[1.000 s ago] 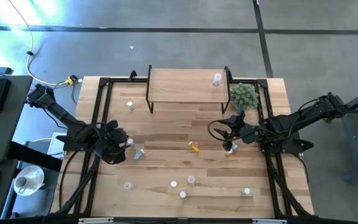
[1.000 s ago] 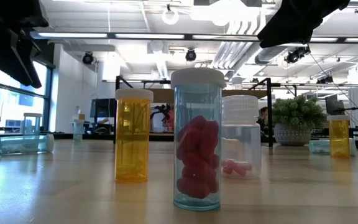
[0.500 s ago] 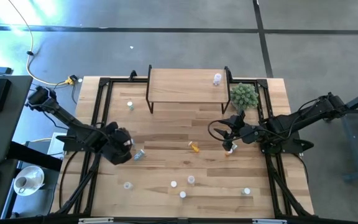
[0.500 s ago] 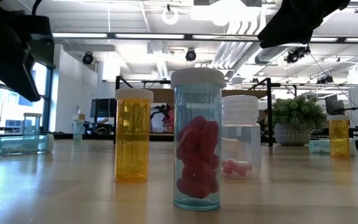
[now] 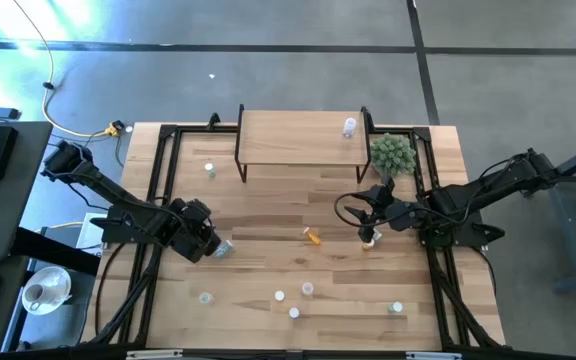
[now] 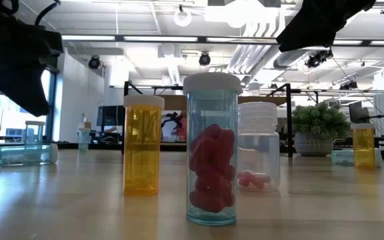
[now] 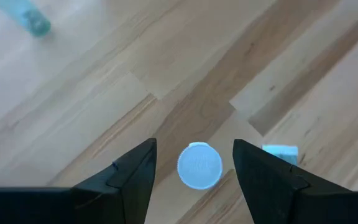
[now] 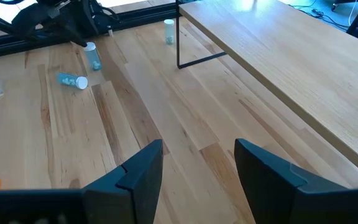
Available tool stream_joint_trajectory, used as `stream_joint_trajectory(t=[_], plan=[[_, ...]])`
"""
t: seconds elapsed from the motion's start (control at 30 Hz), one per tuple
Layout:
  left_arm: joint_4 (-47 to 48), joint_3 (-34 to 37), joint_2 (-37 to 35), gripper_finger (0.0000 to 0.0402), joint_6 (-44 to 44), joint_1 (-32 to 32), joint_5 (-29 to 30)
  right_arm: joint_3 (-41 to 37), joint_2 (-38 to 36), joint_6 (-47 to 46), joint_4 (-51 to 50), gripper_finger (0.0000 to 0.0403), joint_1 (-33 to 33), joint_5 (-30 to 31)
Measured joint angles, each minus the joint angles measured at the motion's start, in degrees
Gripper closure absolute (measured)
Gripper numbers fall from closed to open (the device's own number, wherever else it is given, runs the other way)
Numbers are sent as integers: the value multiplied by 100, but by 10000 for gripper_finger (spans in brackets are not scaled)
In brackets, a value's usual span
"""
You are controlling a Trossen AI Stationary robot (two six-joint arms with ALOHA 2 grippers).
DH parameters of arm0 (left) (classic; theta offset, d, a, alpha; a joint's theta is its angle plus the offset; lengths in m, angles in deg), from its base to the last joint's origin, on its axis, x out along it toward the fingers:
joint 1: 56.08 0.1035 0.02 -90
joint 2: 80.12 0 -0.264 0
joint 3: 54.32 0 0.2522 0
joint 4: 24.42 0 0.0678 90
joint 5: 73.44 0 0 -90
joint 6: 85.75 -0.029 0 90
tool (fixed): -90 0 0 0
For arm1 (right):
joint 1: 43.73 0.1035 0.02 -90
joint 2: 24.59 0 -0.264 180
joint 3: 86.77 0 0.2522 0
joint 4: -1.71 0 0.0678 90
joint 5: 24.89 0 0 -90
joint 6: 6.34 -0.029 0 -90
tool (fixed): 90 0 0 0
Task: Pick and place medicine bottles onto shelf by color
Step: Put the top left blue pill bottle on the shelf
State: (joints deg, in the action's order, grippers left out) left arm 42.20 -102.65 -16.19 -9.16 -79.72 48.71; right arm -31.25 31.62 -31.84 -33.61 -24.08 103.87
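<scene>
Medicine bottles stand and lie scattered on the plank table: a light blue one on its side (image 5: pixel 224 248), an orange one on its side (image 5: pixel 313 236), several upright near the front edge (image 5: pixel 294 312). One clear bottle (image 5: pixel 349 127) stands on the shelf (image 5: pixel 298 140). My left gripper (image 5: pixel 206 238) hangs open over an upright white-capped bottle (image 7: pixel 199 165), one finger on either side of it, touching nothing. My right gripper (image 5: pixel 368 228) hovers open at mid-right above the table.
A spiky green plant ball (image 5: pixel 392 153) sits by the shelf's right end. Black frame rails (image 5: pixel 158 190) run along the table's sides. Another light blue bottle (image 7: pixel 280 152) lies just beside my left fingers. Bare planks lie mid-table in front of the shelf.
My left gripper has gone toward the table's right and a little down, rolling about its own axis, and now stands over the upright bottle beside the lying blue one. Its fingers have stayed open. No bottle has moved.
</scene>
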Motion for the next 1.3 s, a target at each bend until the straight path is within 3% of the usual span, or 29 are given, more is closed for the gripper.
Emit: stream_joint_trajectory(t=[0.2,0.87,1.3], plan=[[1,0,169,200,568,141,-199,0,0,0,0,213,-1,0],[-59,-2,572,202,637,233,-574,0,2,0,0,213,0,0],[-66,-1,572,289,531,220,-620,0,2,0,-2,213,2,1]])
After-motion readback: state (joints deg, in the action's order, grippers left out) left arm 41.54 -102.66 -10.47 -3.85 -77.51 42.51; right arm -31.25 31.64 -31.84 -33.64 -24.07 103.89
